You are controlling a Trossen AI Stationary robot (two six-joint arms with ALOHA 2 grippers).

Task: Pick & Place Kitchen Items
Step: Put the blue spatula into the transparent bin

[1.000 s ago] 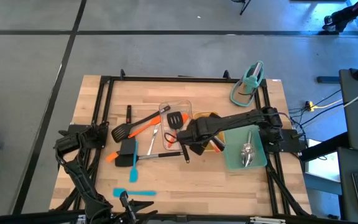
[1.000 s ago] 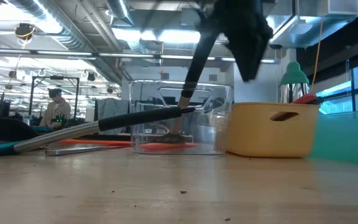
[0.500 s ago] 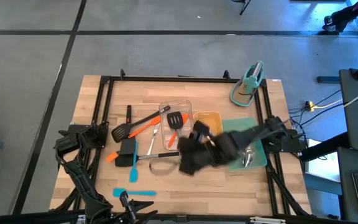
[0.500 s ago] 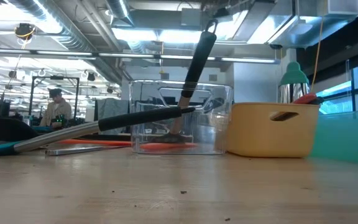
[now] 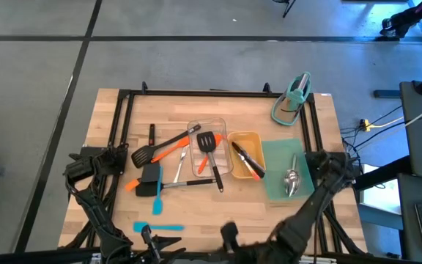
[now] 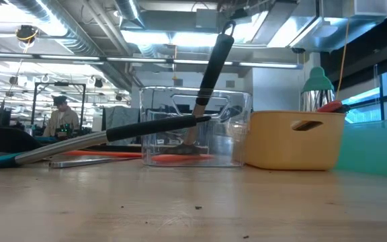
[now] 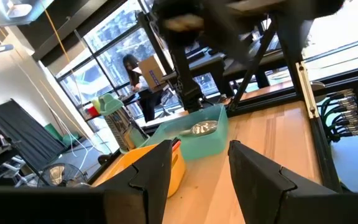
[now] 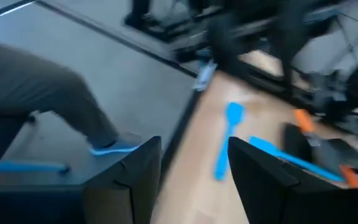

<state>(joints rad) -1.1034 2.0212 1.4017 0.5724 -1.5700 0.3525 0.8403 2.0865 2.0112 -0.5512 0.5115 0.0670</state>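
The kitchen items lie mid-table. A black slotted turner (image 5: pixel 211 150) has its head in the clear tray (image 5: pixel 194 130), and its handle (image 6: pixel 213 64) leans up over the rim. Black-and-orange tongs (image 5: pixel 246 161) rest in the yellow tray (image 5: pixel 258 139). A steel spoon (image 5: pixel 291 180) lies in the teal tray (image 5: pixel 273 158). Left of the trays are an orange-handled turner (image 5: pixel 156 150) and two blue spatulas (image 5: pixel 157 199) (image 5: pixel 160 227). My right gripper (image 8: pixel 191 180) hangs open and empty over the near edge (image 5: pixel 228 233). My left gripper (image 7: pixel 197 168) waits part open over the near edge, left of the middle.
A teal stand-like object (image 5: pixel 293 99) sits at the far right corner. A black frame (image 5: pixel 127 117) runs round the tabletop. A long steel utensil (image 6: pixel 79 151) lies in front of the clear tray. A person's leg and shoe (image 8: pixel 55 118) show on the floor beyond the near edge.
My right gripper has swung from above the clear and yellow trays toward the table's near edge, rising out of the low view and turning as it went. Its move uncovers the tongs in the yellow tray. The turner in the clear tray has stayed put.
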